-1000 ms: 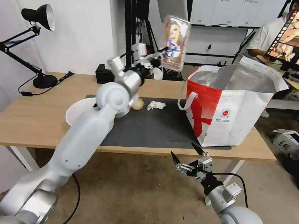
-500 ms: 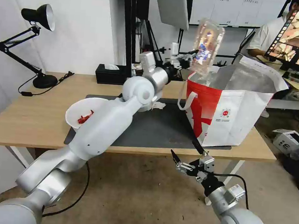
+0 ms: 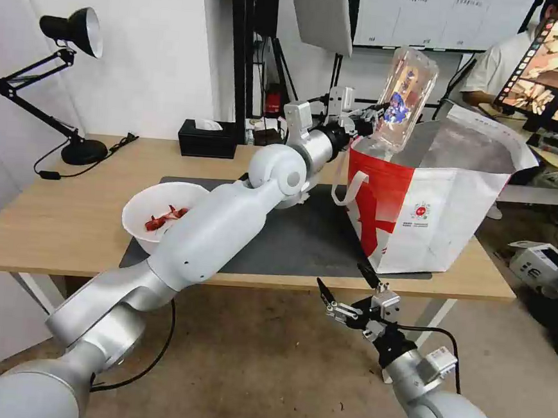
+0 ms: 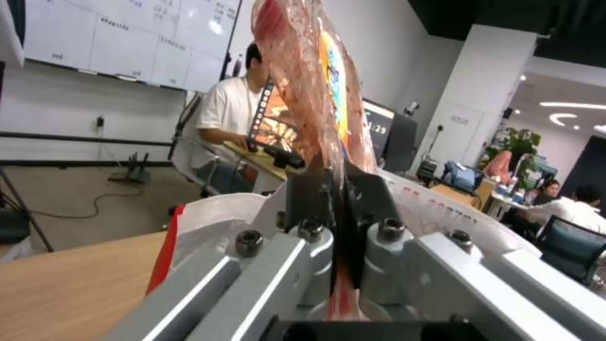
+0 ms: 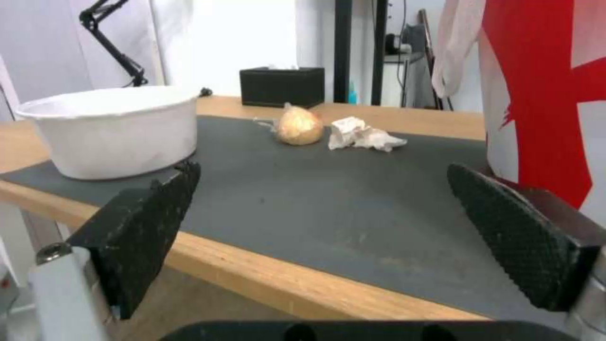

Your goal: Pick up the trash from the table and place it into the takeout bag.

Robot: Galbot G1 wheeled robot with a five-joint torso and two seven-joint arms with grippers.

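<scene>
beside the takeout bag (image 3: pixel 434 202), napkin (image 5: pixel 363 134), wrapped ball (image 5: pixel 298 126), bowl (image 3: pixel 163 213)

The left gripper (image 3: pixel 371 113) sits in the upper middle of the frame, its jaws closed on the edge of the clear tray (image 3: pixel 405 102). The tray stands tall and tilted, its low end just over the near rim of the takeout bag (image 3: pixel 433 208). The bag stands on the right side of the desk (image 3: pixel 66 218), partly on the dark mat (image 3: pixel 290 235). A white bowl (image 3: pixel 162 216) with red shells sits at the mat's left end. The right gripper (image 3: pixel 346 291) is held in front of the desk edge, jaws spread wide.
</scene>
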